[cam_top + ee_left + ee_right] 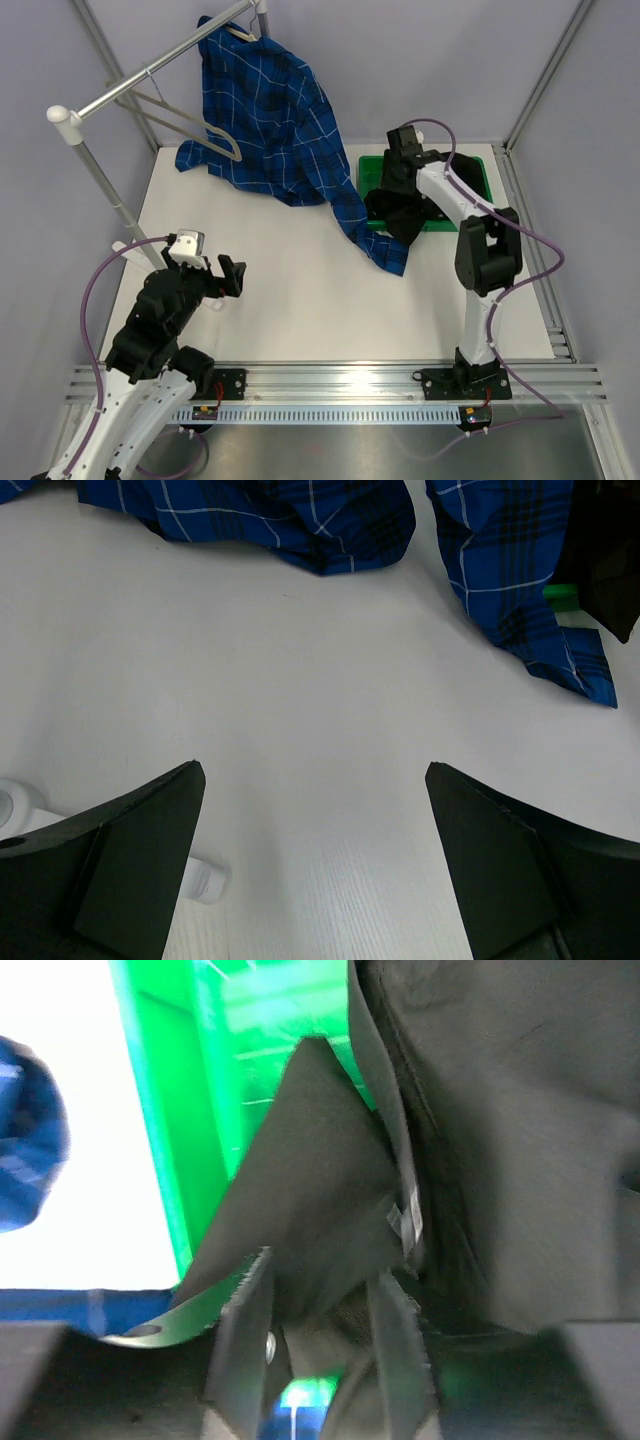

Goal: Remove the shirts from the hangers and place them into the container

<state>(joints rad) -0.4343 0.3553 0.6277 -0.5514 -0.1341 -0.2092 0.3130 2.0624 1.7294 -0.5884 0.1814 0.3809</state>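
Right wrist cam, right gripper (322,1290) jaws parted around black shirt (500,1160) fold by green tray (170,1140), plaid shirt (270,110) hanging off rail (150,75), left gripper (315,775) spread wide over table (300,680).

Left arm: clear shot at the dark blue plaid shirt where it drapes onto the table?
Probably yes. The left gripper hovers with jaws wide open, and only bare white table lies between it and the dark blue plaid button shirt at its draped edge.
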